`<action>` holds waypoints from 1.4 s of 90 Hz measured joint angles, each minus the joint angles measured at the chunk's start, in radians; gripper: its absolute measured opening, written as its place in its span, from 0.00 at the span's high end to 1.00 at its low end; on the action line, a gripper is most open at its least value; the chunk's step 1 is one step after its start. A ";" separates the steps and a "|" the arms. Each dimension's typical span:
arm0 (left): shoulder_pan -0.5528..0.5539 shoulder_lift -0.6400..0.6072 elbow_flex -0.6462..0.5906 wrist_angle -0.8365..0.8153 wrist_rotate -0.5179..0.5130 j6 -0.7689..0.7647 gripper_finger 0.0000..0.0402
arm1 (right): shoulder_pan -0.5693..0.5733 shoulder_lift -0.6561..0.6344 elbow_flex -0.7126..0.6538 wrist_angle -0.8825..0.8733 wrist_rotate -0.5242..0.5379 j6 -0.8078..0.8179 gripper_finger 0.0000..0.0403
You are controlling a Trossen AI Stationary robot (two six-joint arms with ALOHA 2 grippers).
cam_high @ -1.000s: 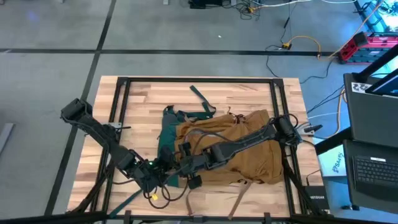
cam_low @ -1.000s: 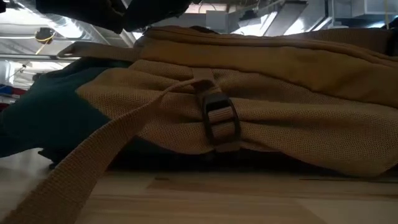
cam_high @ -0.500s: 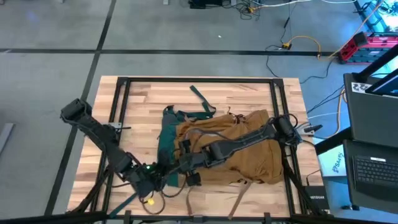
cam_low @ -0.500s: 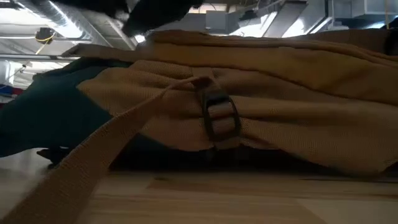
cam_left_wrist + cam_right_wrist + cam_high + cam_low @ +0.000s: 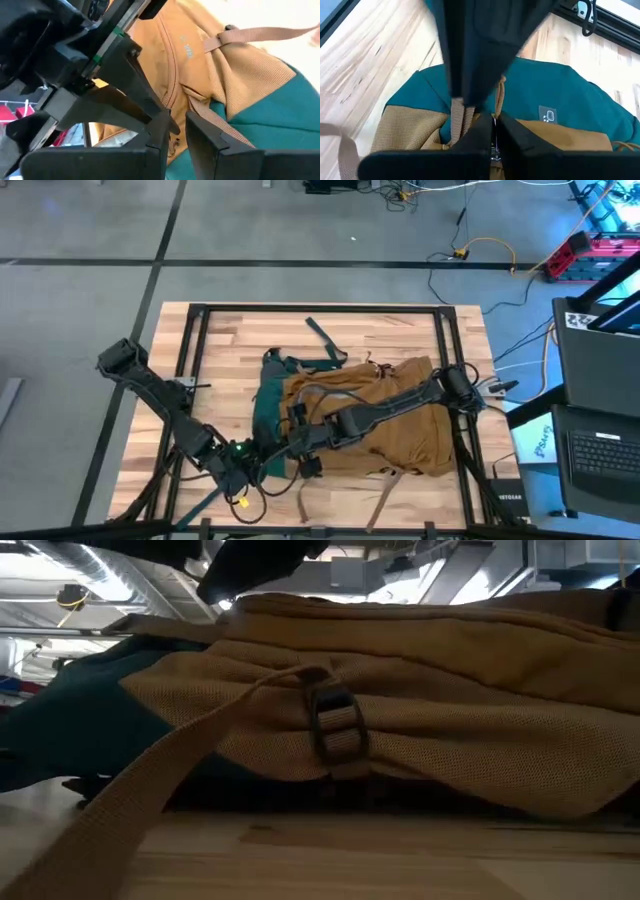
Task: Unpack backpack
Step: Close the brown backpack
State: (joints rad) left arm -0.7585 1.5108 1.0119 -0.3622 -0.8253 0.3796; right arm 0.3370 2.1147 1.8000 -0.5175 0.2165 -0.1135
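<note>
Both grippers' jaws (left (image 5: 262, 470), right (image 5: 297, 442)) stay nearly closed at the backpack (image 5: 395, 425), left gripper slightly withdrawn.

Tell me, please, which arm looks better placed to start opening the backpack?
Probably the right. The right gripper sits on the backpack at its teal end, fingers nearly closed around something small and metallic, perhaps a zipper pull. The left gripper waits at the bag's edge, holding nothing visible.
</note>
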 joint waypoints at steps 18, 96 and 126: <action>0.006 0.000 -0.001 -0.017 0.000 0.026 0.88 | 0.001 0.000 0.000 -0.002 -0.003 0.000 1.00; 0.041 0.000 -0.002 -0.054 -0.016 0.024 0.88 | 0.003 0.000 0.000 -0.004 -0.008 0.004 1.00; 0.065 0.000 -0.002 -0.070 -0.014 -0.021 0.88 | 0.003 0.000 0.000 -0.010 -0.007 0.005 1.00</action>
State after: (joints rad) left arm -0.6937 1.5108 1.0096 -0.4324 -0.8391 0.3587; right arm 0.3397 2.1147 1.8000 -0.5278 0.2092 -0.1089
